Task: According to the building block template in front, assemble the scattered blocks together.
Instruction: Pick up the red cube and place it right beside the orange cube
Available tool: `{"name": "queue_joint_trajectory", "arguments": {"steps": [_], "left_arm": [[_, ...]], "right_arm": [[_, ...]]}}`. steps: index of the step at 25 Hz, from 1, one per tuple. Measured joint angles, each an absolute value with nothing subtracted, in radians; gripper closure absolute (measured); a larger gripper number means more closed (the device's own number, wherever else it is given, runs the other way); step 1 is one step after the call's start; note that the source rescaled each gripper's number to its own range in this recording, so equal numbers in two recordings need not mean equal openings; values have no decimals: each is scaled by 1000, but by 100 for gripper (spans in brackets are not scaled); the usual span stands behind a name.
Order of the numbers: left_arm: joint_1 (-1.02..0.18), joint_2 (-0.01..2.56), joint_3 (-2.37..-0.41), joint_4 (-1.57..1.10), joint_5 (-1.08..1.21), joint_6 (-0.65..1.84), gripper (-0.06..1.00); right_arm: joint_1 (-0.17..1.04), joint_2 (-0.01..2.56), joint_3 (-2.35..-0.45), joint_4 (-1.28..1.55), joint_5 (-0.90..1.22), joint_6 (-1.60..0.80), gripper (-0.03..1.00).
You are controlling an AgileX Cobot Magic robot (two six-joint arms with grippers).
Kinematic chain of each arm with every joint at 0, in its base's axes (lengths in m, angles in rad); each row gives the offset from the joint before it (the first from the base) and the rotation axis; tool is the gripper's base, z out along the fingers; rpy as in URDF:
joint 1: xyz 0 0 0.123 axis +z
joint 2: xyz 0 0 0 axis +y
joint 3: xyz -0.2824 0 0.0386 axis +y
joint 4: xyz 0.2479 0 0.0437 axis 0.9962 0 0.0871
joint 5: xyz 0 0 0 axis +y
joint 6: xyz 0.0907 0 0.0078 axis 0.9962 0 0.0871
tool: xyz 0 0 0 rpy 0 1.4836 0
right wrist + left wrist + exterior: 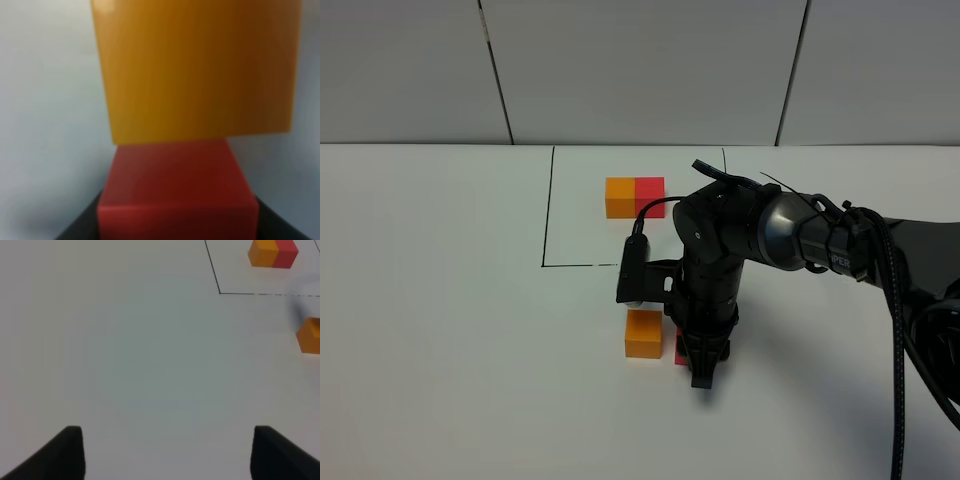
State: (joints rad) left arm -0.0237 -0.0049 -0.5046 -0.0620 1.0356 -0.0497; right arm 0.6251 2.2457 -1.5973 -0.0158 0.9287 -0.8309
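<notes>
Presently my right gripper (701,372) pinches the red cube (177,192), which is close to the orange cube (644,333), both near the building block template (634,197). My left gripper (167,452) hangs spread, well apart from the template.

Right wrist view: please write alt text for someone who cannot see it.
A close, blurred shot of a red cube sitting between the right gripper's dark fingers, with an orange cube filling the frame just beyond it, the two close together. Both rest on a plain white table.
</notes>
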Motion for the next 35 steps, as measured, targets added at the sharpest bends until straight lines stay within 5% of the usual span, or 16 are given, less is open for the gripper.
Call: {"name": "queue_joint_trajectory", "arguments": {"steps": [35], "left_arm": [[-24, -5, -505, -62, 1036, -50, 42]], "right_arm": [[634, 2297, -1695, 40, 989, -866, 96]]}}
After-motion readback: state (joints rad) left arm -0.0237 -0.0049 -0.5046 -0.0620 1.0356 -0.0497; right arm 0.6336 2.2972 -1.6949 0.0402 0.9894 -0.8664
